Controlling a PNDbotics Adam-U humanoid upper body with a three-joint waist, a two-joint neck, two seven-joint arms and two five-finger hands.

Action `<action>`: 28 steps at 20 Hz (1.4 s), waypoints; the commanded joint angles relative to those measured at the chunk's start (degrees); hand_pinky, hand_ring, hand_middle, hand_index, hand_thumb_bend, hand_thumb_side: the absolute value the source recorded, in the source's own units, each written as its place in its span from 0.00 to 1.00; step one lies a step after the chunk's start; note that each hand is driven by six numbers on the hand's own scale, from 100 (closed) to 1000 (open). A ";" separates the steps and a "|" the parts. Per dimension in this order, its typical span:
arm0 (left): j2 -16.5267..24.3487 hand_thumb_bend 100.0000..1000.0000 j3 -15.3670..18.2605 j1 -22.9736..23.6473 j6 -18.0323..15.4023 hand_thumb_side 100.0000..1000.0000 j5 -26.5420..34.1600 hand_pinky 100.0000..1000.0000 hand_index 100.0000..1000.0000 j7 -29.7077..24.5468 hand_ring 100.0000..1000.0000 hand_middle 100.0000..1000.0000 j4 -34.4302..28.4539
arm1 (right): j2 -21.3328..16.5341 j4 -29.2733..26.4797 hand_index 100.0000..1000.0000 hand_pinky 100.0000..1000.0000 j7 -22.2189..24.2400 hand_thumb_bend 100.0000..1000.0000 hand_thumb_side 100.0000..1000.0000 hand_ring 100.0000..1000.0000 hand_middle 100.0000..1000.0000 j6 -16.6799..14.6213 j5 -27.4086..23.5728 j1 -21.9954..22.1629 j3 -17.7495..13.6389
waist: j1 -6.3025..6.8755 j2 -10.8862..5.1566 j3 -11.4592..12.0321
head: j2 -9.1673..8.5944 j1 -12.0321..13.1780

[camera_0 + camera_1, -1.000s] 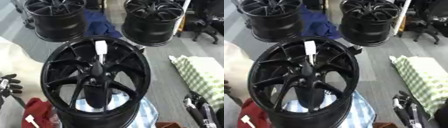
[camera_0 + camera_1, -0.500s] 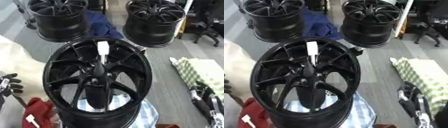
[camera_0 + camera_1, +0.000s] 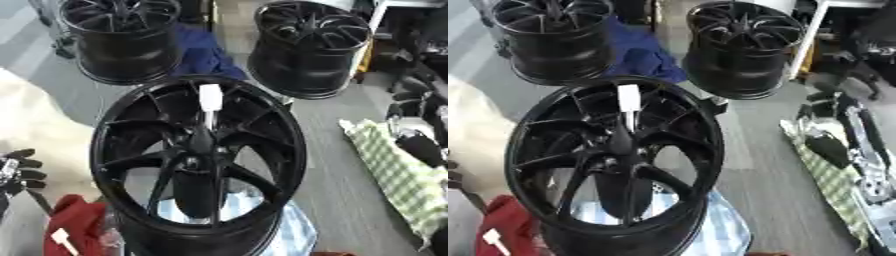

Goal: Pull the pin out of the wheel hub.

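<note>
Rising along the view's right edge, the right hand (image 3: 829, 145) is still far from the wheel hub (image 3: 199, 145), fingers apparently relaxed; the white-topped pin (image 3: 210, 102) remains seated; the left hand (image 3: 17, 167) idles, fingers slack.

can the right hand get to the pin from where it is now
Probably yes. The right hand is raised at the right, well away from the wheel, and the pin stands up from the hub with its white top exposed. Nothing lies between them.
</note>
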 commanded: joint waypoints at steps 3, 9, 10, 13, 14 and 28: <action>0.87 0.00 -1.01 -0.65 -0.22 0.59 -0.11 0.54 0.77 -1.06 0.54 0.54 -0.95 | -9.77 -3.05 0.93 0.72 4.94 0.00 0.33 0.71 0.74 -1.34 3.70 -7.24 5.69 | 0.59 -0.36 1.66 | -0.14 -2.27; 0.89 0.00 -1.68 -1.56 -0.64 0.58 0.02 0.54 0.77 -1.81 0.54 0.54 -0.85 | -12.26 1.34 0.96 0.75 10.59 0.02 0.38 0.77 0.79 -3.07 0.38 -16.43 13.32 | 0.96 0.38 4.25 | -0.14 -4.45; 0.94 0.00 -1.71 -1.65 -0.72 0.58 0.02 0.54 0.77 -1.84 0.54 0.54 -0.82 | -11.02 2.81 0.96 0.75 11.54 0.01 0.39 0.77 0.80 -3.15 0.67 -17.97 14.58 | 0.98 0.49 4.47 | -0.14 -4.66; 1.05 0.00 -1.75 -1.94 -0.95 0.58 0.08 0.54 0.77 -1.87 0.54 0.54 -0.73 | -6.50 7.55 0.97 0.76 14.50 0.06 0.38 0.79 0.82 -3.13 1.72 -22.77 17.16 | 1.04 0.86 5.01 | -0.14 -5.25; 1.08 0.00 -1.76 -2.01 -1.01 0.58 0.11 0.54 0.77 -1.88 0.54 0.54 -0.69 | -4.88 9.18 0.97 0.76 15.51 0.07 0.38 0.80 0.82 -3.07 1.96 -24.41 17.66 | 1.06 0.98 5.14 | -0.14 -5.39; 0.61 0.00 -1.63 -2.77 -1.34 0.58 0.37 0.54 0.76 -1.71 0.54 0.55 -0.52 | 13.41 32.99 0.98 0.78 45.15 0.20 0.42 0.85 0.86 -6.15 3.90 -42.55 12.08 | 1.72 1.90 5.68 | -0.76 -6.28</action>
